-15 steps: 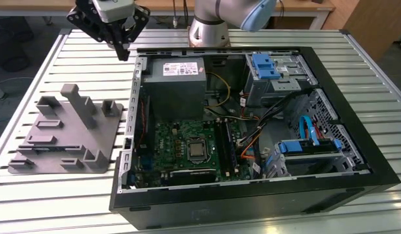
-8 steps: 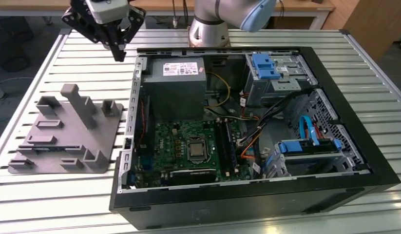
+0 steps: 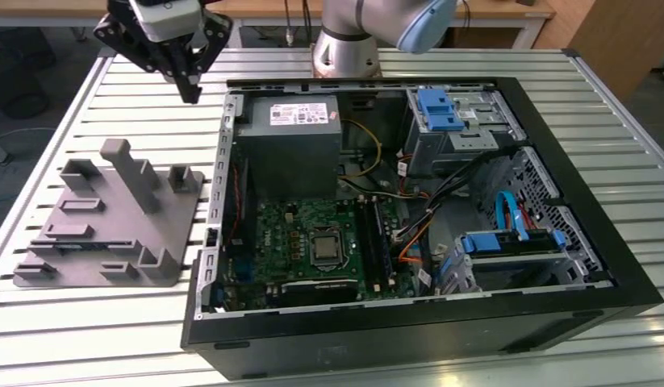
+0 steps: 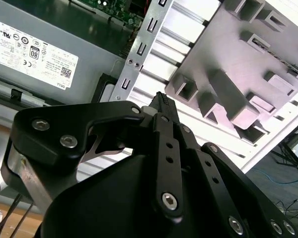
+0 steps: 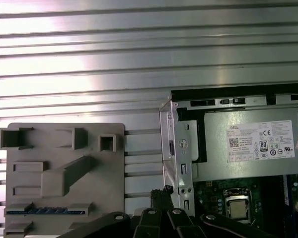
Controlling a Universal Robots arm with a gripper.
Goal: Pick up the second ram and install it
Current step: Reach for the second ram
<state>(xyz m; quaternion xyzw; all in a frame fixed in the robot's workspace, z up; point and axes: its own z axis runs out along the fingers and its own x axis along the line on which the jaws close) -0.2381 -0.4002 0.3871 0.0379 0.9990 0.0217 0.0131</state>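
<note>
Taking the open computer case (image 3: 418,330) as my reference, I start furthest out on the exterior view's left of it. There the grey holder plate (image 3: 170,218) lies flat on the slatted table (image 3: 52,121), just beside the case wall. The second ram (image 3: 86,243) sits in a groove along the plate's edge farthest from the arm's base, well apart from the case. In the first wrist view it reads as a thin dark strip (image 5: 44,211). I take it to be standing on edge so the fingers can pinch it by its flat faces.

Next, the gripper (image 3: 189,95) hangs above the table off the case's far corner, on the exterior view's left of it. It is high enough to clear the sheet-metal rim. As far as I can judge, the fingers are drawn together to a single tip with nothing between them, and both wrist views agree (image 4: 161,101) (image 5: 161,191). It is near the holder plate but not over the stick.

Inside the case, which lies on its side so the board faces up, the power supply (image 3: 294,145) fills the far corner. The motherboard (image 3: 299,242) is below it, with the long black memory slots (image 3: 377,234) beside the processor socket (image 3: 327,246).
</note>
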